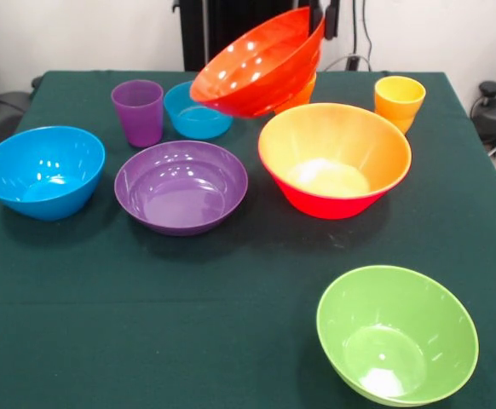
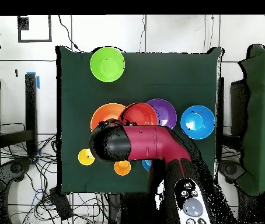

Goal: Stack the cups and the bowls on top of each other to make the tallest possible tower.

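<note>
here, line by line:
gripper: only dark tips show at the top edge of the front view, at the right rim of the red-orange bowl; whether they clamp it i cannot tell.
red-orange bowl: off the table, tilted steeply, its opening facing the near left.
large orange bowl: upright at centre right, just below the lifted bowl.
purple bowl: left of the large orange bowl.
blue bowl: far left.
green bowl: near right, well apart from the others.
small blue bowl: far side, beside the purple cup.
yellow cup: far right.
arm: in the overhead view, it covers the middle bowls.
</note>
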Robot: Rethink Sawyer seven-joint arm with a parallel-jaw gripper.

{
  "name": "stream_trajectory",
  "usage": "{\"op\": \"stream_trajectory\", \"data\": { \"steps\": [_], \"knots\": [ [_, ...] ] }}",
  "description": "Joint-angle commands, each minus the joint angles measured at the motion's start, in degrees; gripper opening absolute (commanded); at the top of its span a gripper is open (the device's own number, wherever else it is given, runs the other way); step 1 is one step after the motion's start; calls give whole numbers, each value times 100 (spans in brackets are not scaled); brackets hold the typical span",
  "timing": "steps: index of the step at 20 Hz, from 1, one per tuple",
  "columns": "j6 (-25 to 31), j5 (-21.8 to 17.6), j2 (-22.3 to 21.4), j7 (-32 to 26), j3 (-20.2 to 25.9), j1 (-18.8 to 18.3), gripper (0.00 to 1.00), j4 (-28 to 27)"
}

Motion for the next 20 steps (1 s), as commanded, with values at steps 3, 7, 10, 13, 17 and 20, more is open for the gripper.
{"op": "stream_trajectory", "data": {
  "steps": [3, 7, 10, 13, 17, 20],
  "knots": [
    [-607, -473, 586, 641, -192, 259, 0, 374],
    [-686, -451, 689, 633, -263, 336, 0, 308],
    [-711, -431, 759, 621, -304, 384, 0, 255],
    [-638, -291, 611, 652, -280, 448, 0, 373],
    [182, 70, -138, 633, -298, 614, 0, 471],
    [601, 204, -310, 681, -336, 765, 0, 326]
  ]
}}
